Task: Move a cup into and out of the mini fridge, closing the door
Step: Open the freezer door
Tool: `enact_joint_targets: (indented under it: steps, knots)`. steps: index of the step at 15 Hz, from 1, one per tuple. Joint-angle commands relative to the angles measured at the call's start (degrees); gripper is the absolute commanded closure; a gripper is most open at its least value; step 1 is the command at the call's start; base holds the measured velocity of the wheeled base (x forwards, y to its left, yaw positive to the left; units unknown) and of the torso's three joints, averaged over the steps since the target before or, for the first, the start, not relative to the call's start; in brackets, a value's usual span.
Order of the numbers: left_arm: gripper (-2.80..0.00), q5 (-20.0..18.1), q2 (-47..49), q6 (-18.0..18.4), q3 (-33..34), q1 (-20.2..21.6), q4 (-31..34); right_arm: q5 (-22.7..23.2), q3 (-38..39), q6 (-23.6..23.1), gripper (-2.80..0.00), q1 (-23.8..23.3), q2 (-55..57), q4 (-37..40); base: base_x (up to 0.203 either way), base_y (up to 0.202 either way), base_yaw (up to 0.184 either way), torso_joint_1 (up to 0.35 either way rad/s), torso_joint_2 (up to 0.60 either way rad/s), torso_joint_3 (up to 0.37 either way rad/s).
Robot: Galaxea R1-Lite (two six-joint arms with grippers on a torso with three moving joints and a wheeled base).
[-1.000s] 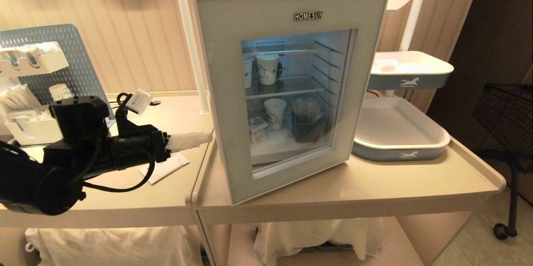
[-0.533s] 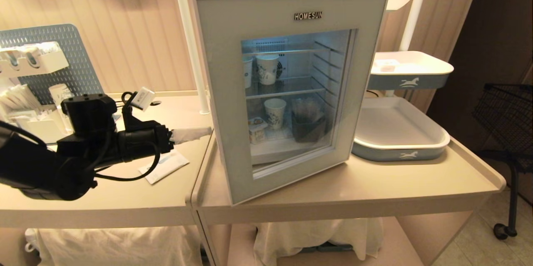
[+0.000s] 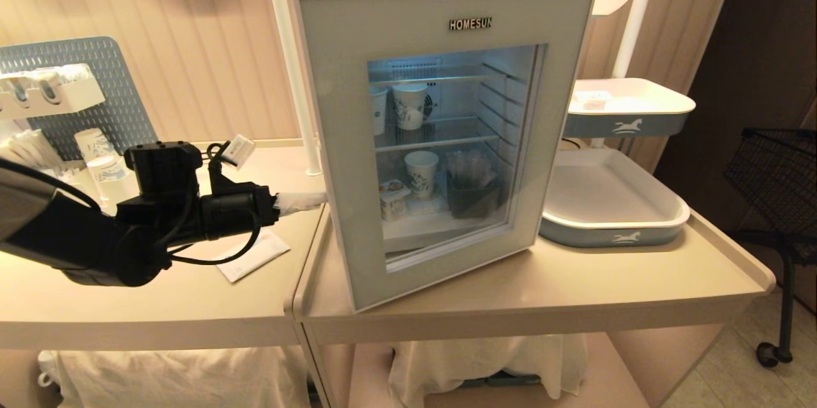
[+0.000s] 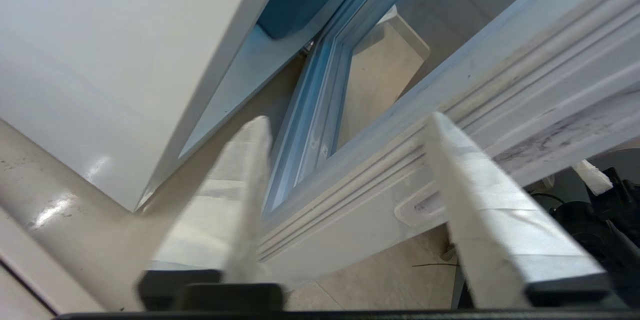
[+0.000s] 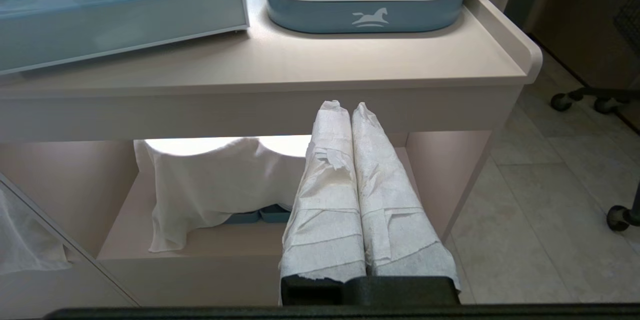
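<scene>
I see the left gripper (image 4: 345, 124) with fingers spread astride the door (image 3: 357, 159) edge, ajar. The cup (image 3: 392, 198), light and thin-walled, stands on the mini fridge (image 3: 440, 219) floor; its sides need a gentle grip.

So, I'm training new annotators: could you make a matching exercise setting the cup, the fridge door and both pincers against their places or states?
1. cup
2. door
3. left pincer
4. right pincer

A. shut, low in front of the table
B. ajar
C. on the bottom level of the mini fridge
D. open, astride the door's edge

Pairs: 1-C, 2-B, 3-D, 4-A
</scene>
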Motion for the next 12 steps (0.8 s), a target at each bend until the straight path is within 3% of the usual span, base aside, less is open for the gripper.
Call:
enact_joint_targets:
  steps: [1,5,12]
  knots:
    - [0.0,-0.26,1.05,-0.22,-0.8,-0.54,-0.71,0.04,-0.02,-0.03,0.0,0.0,0.09,0.02,0.0,0.0,0.0,0.0,0.0,0.0]
    - [0.0,-0.25,1.73,-0.18,-1.49,-1.18,-0.83,0.04,-0.02,-0.03,0.0,0.0,0.09,0.02,0.0,0.0,0.0,0.0,0.0,0.0]
    - [0.0,-0.25,-0.05,-0.22,-0.94,-7.15,-0.78,0.04,-0.02,0.07,0.0,0.0,0.09,-0.07,0.0,0.0,0.0,0.0,0.0,0.0]
